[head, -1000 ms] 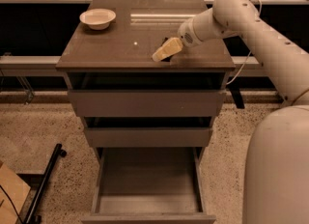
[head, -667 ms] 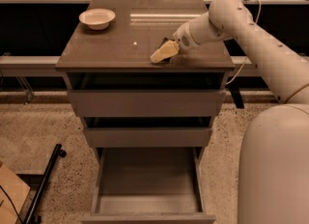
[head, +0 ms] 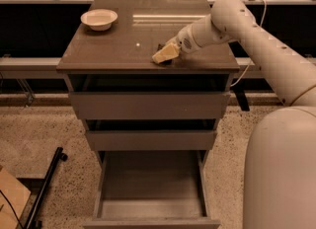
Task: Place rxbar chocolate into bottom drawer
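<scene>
End effector (head: 165, 55) held low on the counter (head: 108, 50).
The rxbar chocolate (head: 161, 48) is seemingly covered by it; its grip cannot be told.

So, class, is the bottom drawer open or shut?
Open: the bottom drawer is pulled out, its floor showing. The tool is over the cabinet top.

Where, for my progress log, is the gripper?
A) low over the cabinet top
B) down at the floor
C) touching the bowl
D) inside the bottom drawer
A: the gripper is low over the cabinet top, right of centre, well above the open bottom drawer.
</scene>
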Robot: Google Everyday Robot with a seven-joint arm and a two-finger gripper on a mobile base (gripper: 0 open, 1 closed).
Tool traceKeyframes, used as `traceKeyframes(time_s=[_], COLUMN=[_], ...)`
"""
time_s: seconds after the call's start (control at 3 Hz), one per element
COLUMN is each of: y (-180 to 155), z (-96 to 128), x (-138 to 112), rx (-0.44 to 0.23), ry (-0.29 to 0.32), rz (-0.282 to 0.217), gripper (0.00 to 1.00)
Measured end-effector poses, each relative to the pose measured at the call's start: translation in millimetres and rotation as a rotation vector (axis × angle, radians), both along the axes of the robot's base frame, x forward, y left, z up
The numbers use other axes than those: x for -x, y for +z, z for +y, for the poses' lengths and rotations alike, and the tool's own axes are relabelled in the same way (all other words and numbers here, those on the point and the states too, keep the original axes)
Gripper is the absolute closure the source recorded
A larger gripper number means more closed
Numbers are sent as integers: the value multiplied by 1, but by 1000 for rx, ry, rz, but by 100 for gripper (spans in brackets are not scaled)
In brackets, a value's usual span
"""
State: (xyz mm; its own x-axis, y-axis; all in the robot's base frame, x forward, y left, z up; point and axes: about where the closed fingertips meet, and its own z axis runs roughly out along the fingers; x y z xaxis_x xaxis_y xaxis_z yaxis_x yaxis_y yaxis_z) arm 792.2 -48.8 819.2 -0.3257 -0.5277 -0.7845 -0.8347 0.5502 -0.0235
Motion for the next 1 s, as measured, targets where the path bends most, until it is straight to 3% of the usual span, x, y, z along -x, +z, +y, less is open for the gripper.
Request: traceKeyframes(time_s=[0.33,1.0], y=[2,75], z=[0,-21], x=[0,76], rx=[0,21], ry=[0,-18], rz=[0,-84], gripper=[96,100])
